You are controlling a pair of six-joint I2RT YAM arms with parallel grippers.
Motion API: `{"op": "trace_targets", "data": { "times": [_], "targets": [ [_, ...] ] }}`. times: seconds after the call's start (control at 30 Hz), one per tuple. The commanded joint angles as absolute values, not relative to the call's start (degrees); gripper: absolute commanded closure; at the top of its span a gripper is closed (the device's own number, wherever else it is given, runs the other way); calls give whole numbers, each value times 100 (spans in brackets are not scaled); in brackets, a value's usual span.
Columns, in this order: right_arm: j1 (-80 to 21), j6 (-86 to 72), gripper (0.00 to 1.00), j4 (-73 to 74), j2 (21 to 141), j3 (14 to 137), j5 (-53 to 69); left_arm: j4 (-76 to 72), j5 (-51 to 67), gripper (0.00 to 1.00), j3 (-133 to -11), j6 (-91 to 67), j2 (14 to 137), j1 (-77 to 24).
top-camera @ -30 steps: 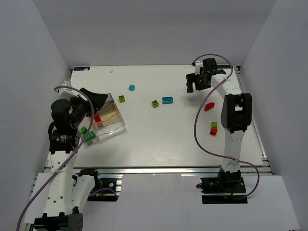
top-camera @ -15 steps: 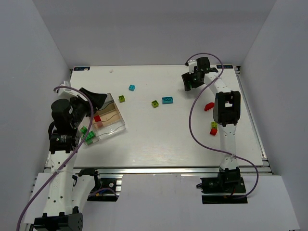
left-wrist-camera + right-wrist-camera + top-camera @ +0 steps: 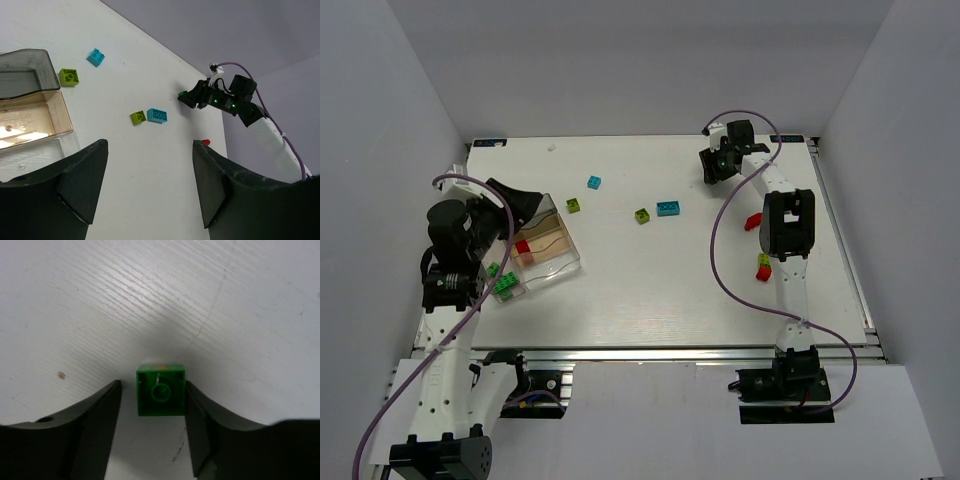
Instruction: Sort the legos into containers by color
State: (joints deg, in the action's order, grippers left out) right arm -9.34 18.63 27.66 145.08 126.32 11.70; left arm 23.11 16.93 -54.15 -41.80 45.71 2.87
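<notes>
Green brick (image 3: 160, 390), lying on the desk (image 3: 150, 300) toward its far edge, set between the parted fingers of the right hand (image 3: 152, 386), close against one finger, clear of the other, unclamped.

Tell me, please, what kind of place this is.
Probably a robotics lab cell: a white table between plain white walls, two robot arms bolted at its near edge, and toy bricks with a clear tray.
</notes>
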Motion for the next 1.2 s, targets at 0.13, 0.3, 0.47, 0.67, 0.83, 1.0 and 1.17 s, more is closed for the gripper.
{"op": "trace_targets", "data": {
  "times": [0.13, 0.3, 0.47, 0.67, 0.83, 1.0, 1.17],
  "targets": [
    [-905, 2152, 80, 2514, 14573, 12832, 1501, 2452, 1617, 22, -5643, -4131, 4412, 281],
    [-993, 2609, 97, 1795, 13117, 11083, 3371, 2478, 1591, 22, -5651, -4122, 4289, 281],
    [-1659, 3365, 100, 1474, 11639, 9704, 5957, 2558, 1380, 22, -5739, -4052, 4017, 281],
    [-3338, 3052, 100, 1083, 11575, 9448, 5820, 2663, 1116, 21, -5967, -4052, 3727, 281],
    [-4499, 1603, 100, 765, 12644, 10849, 5081, 2962, 1169, 21, -6310, -4052, 3665, 281],
    [-5220, 651, 100, 677, 13710, 12557, 4448, 3330, 1152, 21, -6608, -4008, 3507, 334],
    [-5897, 658, 100, 255, 14010, 12701, 3790, 3752, 1090, 20, -6855, -3946, 3437, 334]
  ]
}}
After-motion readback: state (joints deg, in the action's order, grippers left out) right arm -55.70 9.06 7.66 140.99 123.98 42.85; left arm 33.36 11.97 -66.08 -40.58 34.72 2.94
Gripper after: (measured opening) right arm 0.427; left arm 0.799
